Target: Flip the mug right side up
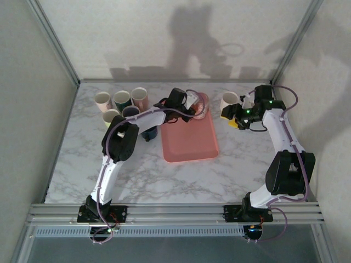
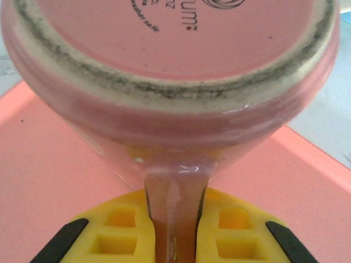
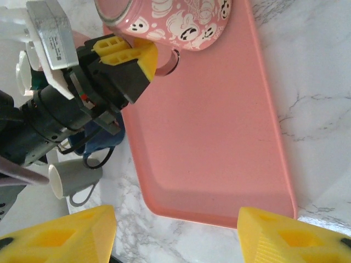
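Left tool point(image 2: 175, 233) is closed nearly all the way, its yellow fingers point(image 2: 123, 233) pinching the handle point(image 2: 175, 219) of the pink mug point(image 2: 175, 55) from both sides. In the left wrist view the mug's unglazed foot ring and printed base fill the upper frame, so the mug is tipped over rather than upright. Below it lies the pink tray point(image 2: 55, 153). In the right wrist view the right tool point(image 3: 175, 233) has its two yellow fingers point(image 3: 60, 233) set wide apart at the bottom corners, with nothing between them. Above them is the marble surface point(image 3: 312, 82), and the tray point(image 3: 208, 137) runs up the middle. At the tray's top end the left tool point(image 3: 131, 60) grips the mug point(image 3: 175, 22), which bears white cartoon faces. Whether the mug touches the tray I cannot tell. From the top camera the tray point(image 1: 189, 142) sits at centre frame, with the left tool point(image 1: 189, 109) and mug point(image 1: 202, 105) at its far end. The right tool point(image 1: 233, 118) hangs to the right of the tray, just beside a white mug point(image 1: 229, 100). A cluster of mugs point(image 1: 123, 107) stands at upper left.
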Tool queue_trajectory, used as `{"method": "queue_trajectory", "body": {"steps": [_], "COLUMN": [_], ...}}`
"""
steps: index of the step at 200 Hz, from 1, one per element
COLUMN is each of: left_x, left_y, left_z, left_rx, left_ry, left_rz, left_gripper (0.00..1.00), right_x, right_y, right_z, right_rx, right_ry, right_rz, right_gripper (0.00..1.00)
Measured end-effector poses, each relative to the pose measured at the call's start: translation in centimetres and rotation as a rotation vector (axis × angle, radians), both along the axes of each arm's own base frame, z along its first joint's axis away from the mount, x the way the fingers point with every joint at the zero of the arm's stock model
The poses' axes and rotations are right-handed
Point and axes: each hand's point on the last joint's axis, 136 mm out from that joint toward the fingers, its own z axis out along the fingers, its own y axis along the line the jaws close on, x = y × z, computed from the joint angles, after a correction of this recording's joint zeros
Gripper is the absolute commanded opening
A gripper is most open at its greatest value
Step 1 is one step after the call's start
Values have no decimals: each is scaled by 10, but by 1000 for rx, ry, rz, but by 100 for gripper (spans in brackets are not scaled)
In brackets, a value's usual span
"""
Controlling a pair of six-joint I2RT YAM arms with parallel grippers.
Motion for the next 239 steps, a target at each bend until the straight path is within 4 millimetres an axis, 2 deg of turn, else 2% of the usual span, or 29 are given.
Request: {"method": "queue_trajectory", "body": {"steps": [34,61,106,143,172,199,239], "left_x": [-12,-17,-27,-46,-60,-71,-85], "left_y": [7,10,7,10,16,21,25], "left_z": [14,37,100,160,197,217,237], "left_rx": [-19,-55,-141,-256,-352,-428,-525], "left_ry": [16,4,-74,-144,-180,-194,-201], "left_rz": [19,36,38,29,32,36,29], "left_gripper": [0,0,0,0,0,0,0], "right_x": [0,-1,-5,-10,-14,-17,-22], "right_y": [1,6,15,21,26,29,35], "right_z": [3,12,24,34,47,61,79], "right_rx": [13,47,119,177,213,246,294], "right_ry": [-6,-23,-50,-70,-109,-159,-229], "right_rz": [-4,0,18,32,46,64,92], "right_gripper": [61,61,60,60,60,60,60]}}
